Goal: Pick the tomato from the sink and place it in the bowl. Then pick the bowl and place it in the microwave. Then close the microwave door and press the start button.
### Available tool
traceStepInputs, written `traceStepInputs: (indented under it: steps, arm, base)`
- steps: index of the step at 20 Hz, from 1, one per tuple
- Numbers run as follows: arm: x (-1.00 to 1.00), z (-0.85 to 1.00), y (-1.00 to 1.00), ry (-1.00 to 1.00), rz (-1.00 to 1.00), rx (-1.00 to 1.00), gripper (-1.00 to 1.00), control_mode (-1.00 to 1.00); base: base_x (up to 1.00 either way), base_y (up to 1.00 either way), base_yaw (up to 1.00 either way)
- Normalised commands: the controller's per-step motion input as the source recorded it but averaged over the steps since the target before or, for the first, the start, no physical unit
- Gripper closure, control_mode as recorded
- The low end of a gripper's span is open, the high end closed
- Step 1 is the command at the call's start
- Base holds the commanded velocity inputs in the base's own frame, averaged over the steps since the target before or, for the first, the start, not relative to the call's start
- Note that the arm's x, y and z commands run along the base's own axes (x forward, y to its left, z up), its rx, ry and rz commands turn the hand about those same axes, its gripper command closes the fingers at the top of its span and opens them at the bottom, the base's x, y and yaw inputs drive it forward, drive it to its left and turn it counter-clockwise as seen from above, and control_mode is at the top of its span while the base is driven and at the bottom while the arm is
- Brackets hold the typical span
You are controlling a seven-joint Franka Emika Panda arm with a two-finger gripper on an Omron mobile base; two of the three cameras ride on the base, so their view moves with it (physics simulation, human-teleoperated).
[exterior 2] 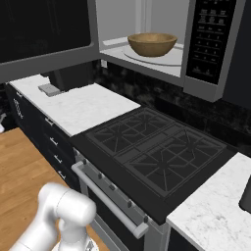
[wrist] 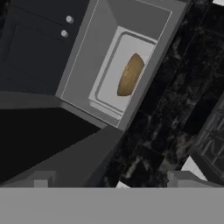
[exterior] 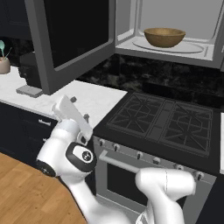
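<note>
The light brown wooden bowl (exterior: 164, 37) (exterior 2: 152, 44) (wrist: 130, 75) stands on the glass turntable inside the microwave (exterior: 205, 52) (exterior 2: 212, 44). The microwave door (exterior: 70, 35) (exterior 2: 44, 34) (wrist: 65, 148) hangs wide open, swung out to the left. My gripper (exterior: 80, 108) (wrist: 113, 179) is open and holds nothing. It sits low over the white counter, below the door's lower edge and well short of the bowl, and it looks up into the oven cavity. The tomato is hidden and the sink is out of view.
A black gas cooktop (exterior: 162, 122) (exterior 2: 152, 147) lies right under the microwave, with the oven handle (exterior 2: 110, 201) along its front. A black coffee machine stands on the white counter (exterior: 94, 98) behind the open door. A utensil jar (exterior: 4, 64) stands at the far left.
</note>
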Motion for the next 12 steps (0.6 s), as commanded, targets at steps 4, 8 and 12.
traceStepInputs:
  steps: [4, 8, 12]
  arm:
    - [0.62, -0.45, 0.47, 0.05, 0.01, 0.2, -1.0, -1.0]
    - [0.47, -0.51, 0.64, -0.01, 0.0, 0.08, -1.0, -1.0]
    - [0.33, -0.44, 0.63, -0.07, 0.0, 0.04, -1.0, -1.0]
  base:
    - [0.0, 0.0, 0.0]
    - [0.0, 0.0, 0.0]
    - [0.0, 0.0, 0.0]
